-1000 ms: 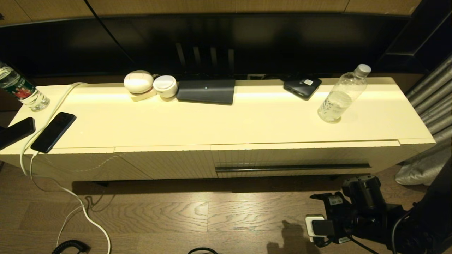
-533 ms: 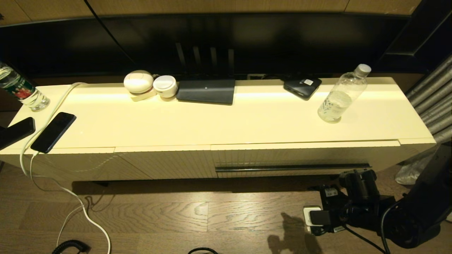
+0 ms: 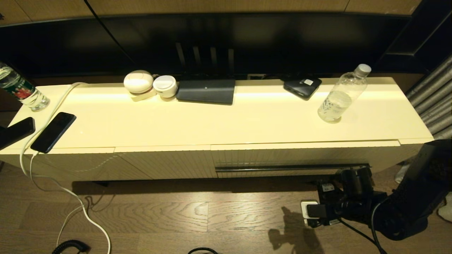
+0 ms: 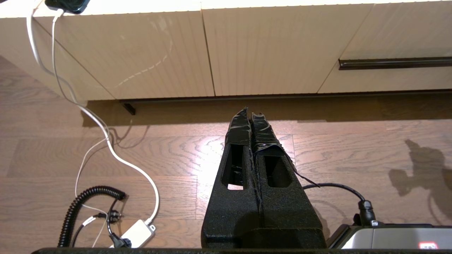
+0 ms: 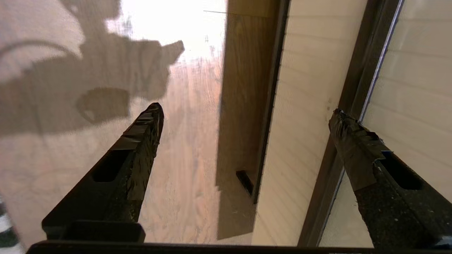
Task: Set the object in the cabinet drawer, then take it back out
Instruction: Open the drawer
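Note:
The clear bottle [image 3: 340,95] with its pale cap stands upright on the cabinet top, towards the right end. Below it the ribbed cream drawer [image 3: 282,157] is shut flush with the panels beside it; its dark handle strip [image 3: 293,167] runs along the lower edge. My right gripper [image 3: 348,174] hangs low just in front of the strip's right end. It is open and empty [image 5: 247,116], one fingertip [image 5: 348,128] lying over the handle strip [image 5: 360,81], the other [image 5: 150,120] over the floor. My left gripper [image 4: 250,114] is shut and empty, parked low above the floor; the handle strip [image 4: 395,62] shows far off.
On the cabinet top are a labelled bottle [image 3: 21,90], two dark phones [image 3: 53,131], a white cable [image 3: 53,109], two white round items [image 3: 138,82], a dark flat box [image 3: 206,91] and a small black box [image 3: 302,86]. Cables and a white plug block [image 3: 310,211] lie on the floor. Curtain [image 3: 432,95] hangs at right.
My right arm has moved slightly forward, bringing its gripper a little closer to the right end of the drawer's handle strip. Nothing else has moved.

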